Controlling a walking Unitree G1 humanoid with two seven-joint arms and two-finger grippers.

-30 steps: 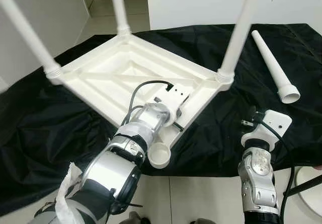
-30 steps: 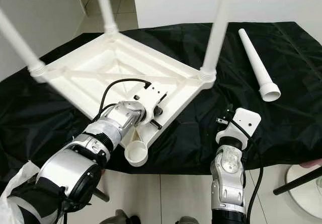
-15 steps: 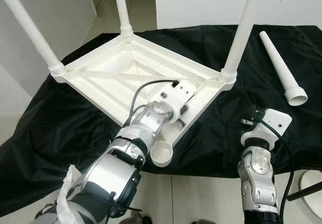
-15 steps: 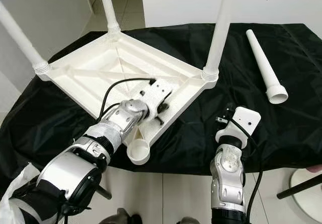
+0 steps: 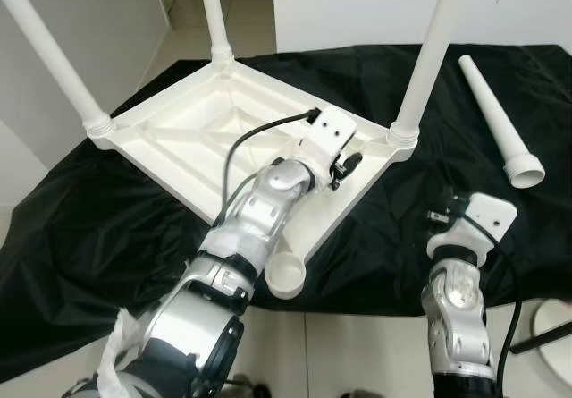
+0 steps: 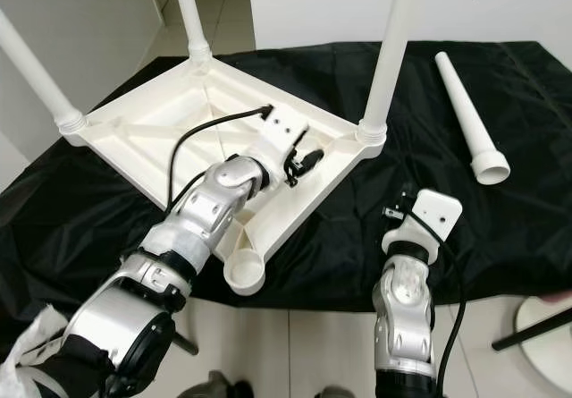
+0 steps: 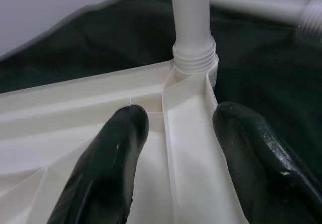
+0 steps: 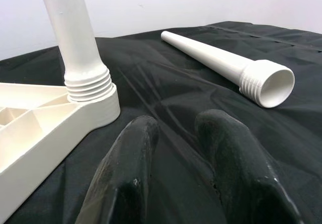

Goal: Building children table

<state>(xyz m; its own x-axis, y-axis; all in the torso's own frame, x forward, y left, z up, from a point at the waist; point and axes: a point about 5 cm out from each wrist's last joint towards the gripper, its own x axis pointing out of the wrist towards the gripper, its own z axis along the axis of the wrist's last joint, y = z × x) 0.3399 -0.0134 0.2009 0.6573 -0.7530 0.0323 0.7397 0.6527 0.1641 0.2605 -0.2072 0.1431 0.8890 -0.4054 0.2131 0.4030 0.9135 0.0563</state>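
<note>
The white plastic table [image 5: 192, 134] lies upside down on a black cloth [image 5: 80, 228]. Three legs stand in its corners, and the nearest one on the right [image 5: 424, 58] rises from its socket. The near corner socket [image 5: 286, 277] is empty. A loose white leg [image 5: 499, 125] lies on the cloth at the far right. My left gripper [image 5: 344, 165] is open over the table's rim, and its fingers [image 7: 121, 148] are in the air above the ribs, pointing toward the right leg. My right gripper [image 5: 442, 215] hovers low over the cloth, open and holding nothing, pointing toward the loose leg [image 8: 236, 68].
The cloth's front edge [image 5: 357, 304] runs just before me, with tiled floor below. A round white base with a dark pole [image 5: 550, 326] stands at the lower right. White walls close the back and the left side.
My left arm has reached farther over the table, from the near rim toward the right corner leg. The right arm has stayed put. The camera shifted slightly.
</note>
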